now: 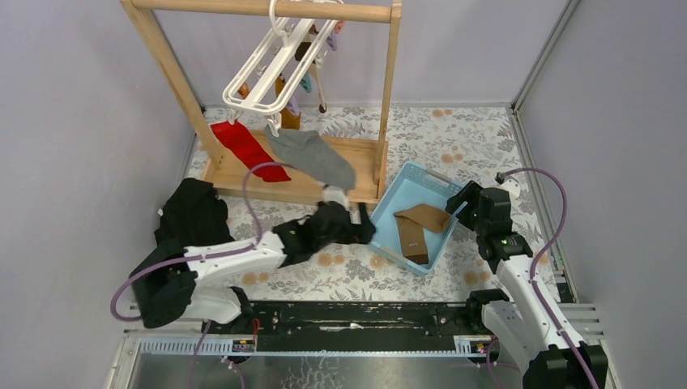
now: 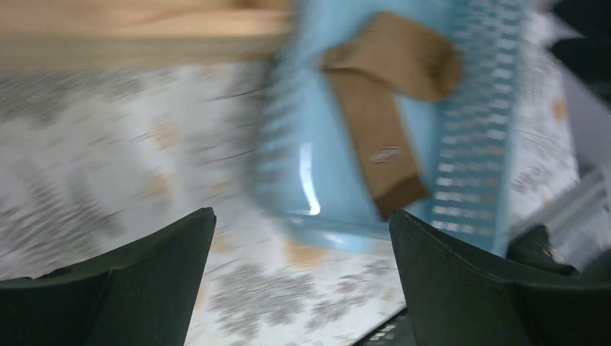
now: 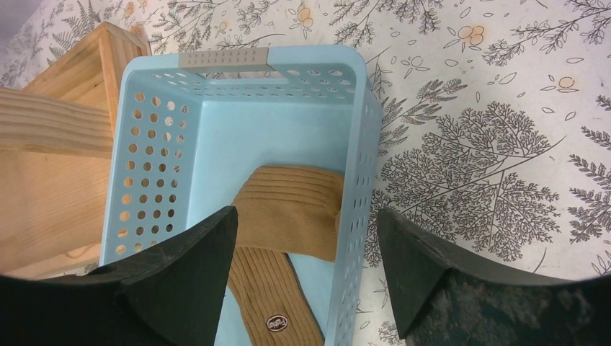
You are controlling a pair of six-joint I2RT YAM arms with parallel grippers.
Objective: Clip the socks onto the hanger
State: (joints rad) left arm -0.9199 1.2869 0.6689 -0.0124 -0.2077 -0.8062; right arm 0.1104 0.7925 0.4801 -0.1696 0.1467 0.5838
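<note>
One brown sock lies folded in a light blue basket [image 1: 405, 182]. The white hanger [image 1: 267, 69] hangs from the wooden rail at the back. My left gripper [image 1: 366, 225] is open and empty, just left of the basket. Its view is blurred and shows the basket [image 2: 302, 144] and the sock [image 2: 382, 137] ahead of the gripper [image 2: 302, 213]. My right gripper [image 3: 306, 210] is open above the basket's right wall [image 3: 357, 144], over the folded brown sock [image 3: 292, 205].
A wooden rail stand [image 1: 174, 73] with a flat base [image 1: 283, 182] stands at the back. A red sock [image 1: 247, 150] and a grey sock [image 1: 317, 156] hang from the hanger down to the base. The stand's base sits next to the basket [image 3: 50, 122].
</note>
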